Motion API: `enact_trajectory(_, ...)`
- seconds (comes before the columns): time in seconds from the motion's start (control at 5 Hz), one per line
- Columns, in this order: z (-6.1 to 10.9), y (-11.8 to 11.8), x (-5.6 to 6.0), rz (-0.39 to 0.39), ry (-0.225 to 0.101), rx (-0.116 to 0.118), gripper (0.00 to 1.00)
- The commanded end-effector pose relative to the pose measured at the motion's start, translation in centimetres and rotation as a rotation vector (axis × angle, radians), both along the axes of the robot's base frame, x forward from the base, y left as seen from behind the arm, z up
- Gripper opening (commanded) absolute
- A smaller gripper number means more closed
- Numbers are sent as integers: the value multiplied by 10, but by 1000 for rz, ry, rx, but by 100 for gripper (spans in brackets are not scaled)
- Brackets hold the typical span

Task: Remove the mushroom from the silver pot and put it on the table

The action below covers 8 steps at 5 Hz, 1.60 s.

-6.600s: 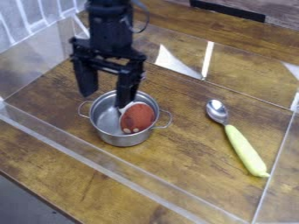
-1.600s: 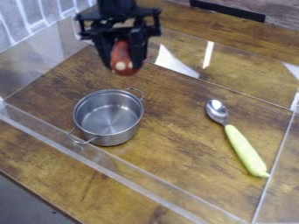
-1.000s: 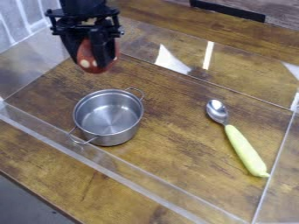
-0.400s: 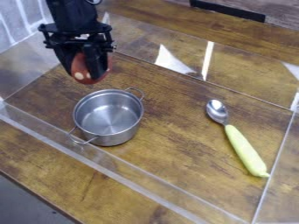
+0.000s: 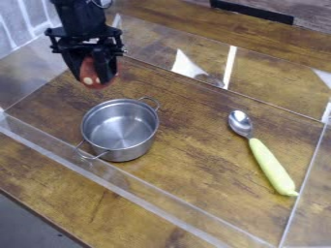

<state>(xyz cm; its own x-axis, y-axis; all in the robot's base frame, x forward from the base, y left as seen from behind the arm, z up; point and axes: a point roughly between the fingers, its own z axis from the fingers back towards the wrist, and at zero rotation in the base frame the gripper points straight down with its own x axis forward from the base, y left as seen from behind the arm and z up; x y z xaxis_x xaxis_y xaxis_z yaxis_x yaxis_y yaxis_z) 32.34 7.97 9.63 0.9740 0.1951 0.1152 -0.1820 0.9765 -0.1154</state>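
Nearest the lens runs the clear front wall (image 5: pixel 116 174) of the enclosure, well below and to the right of the claw as the camera sees it. Just behind that wall sits the pot (image 5: pixel 120 129) — steel, shiny, round, nothing inside it but its own bright bottom. It stands upright on the worktop (image 5: pixel 195 145), one little handle toward the front left, another at the back right rim. The pot lies below the claw and a touch to its right, clear of it, no contact between the two.

Off to the claw's right, well apart, the spoon (image 5: pixel 258 148) lies flat on the dark planks, silver bowl toward the back, yellow-green handle running toward the front right corner.

Now up to the claw (image 5: pixel 91 72) itself — black, pointing down, hanging at the left rear of the enclosure, above the wood behind and left of the pot. Its fingers (image 5: pixel 111 60) are clamped on the mushroom (image 5: pixel 89 70), pinching it from either side. The reddish-brown cap shows between them, a pale patch at its lower end. The mushroom is out of the pot, carried in the air, not touching the worktop as far as this view shows.

Behind the claw, the rear clear wall (image 5: pixel 258 58) catches bright triangular reflections to its right.
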Motion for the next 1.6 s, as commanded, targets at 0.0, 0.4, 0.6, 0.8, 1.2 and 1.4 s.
enact_trajectory(0.0, 20, 15, 13, 12, -60, 22, 0)
enact_trajectory(0.4, 29, 36, 27, 58, -55, 36, 0)
enact_trajectory(0.6, 36, 49, 35, 107, -55, 41, 0)
enact_trajectory(0.8, 33, 50, 36, 114, -63, 44, 0)
enact_trajectory(1.2, 33, -13, 35, -63, -34, 11, 0)
enact_trajectory(1.4, 20, -61, 44, -152, -24, -7, 0)
